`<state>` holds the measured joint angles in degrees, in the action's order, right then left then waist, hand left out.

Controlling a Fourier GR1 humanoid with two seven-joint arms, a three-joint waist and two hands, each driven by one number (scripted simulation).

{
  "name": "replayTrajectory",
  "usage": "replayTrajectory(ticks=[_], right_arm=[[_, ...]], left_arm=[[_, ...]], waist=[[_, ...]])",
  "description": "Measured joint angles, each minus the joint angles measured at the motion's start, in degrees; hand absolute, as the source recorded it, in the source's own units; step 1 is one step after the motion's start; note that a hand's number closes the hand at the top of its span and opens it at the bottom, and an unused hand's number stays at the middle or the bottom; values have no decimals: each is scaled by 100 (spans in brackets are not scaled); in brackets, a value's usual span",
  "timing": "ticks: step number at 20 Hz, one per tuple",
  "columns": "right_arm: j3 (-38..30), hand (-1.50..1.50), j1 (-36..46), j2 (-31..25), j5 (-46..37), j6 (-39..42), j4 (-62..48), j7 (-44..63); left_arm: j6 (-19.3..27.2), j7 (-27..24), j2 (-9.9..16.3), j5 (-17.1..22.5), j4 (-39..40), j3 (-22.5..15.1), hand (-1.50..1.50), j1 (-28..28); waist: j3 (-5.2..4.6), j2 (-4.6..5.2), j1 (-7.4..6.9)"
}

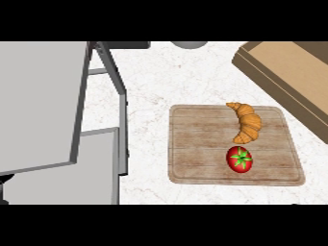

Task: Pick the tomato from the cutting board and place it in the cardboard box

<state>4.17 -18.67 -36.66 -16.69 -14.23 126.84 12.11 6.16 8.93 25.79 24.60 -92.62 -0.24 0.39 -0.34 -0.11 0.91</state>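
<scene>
Tomato (239, 159) sits low on the board (195, 163), stem up, just under the croissant (247, 123) at 12 o'clock — free to grab from above. Box (294, 84) waits at 1 o'clock, on the counter (159, 81). No hand shows, so I cannot tell its state.

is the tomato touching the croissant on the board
Apart. The head view shows a strip of bare cutting board between the tomato and the croissant's lower tip.

bright, even light | faint soft shadows | no glare | no blur
</scene>
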Motion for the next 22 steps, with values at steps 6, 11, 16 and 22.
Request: replayTrajectory(ticks=[6,11,16,22], right_arm=[[345,-150,145,-809,-601,1077,559,2038],[845,-150,1012,-918,-384,1981,698,3753],[1447,-150,1992,-471,-52,2400,434,4792],[1772,-150,2599,-82,172,2540,-67,5123]], left_arm=[[-104,27,1,-14,-27,-46,0,-31],[-137,102,-58,-26,-49,-81,0,-139],[-121,189,-96,-53,-97,-25,0,-157],[-154,203,-165,-134,-24,41,0,-154]], waist=[[-5,33,-161],[5,48,-263],[15,39,-266],[23,24,-190]])
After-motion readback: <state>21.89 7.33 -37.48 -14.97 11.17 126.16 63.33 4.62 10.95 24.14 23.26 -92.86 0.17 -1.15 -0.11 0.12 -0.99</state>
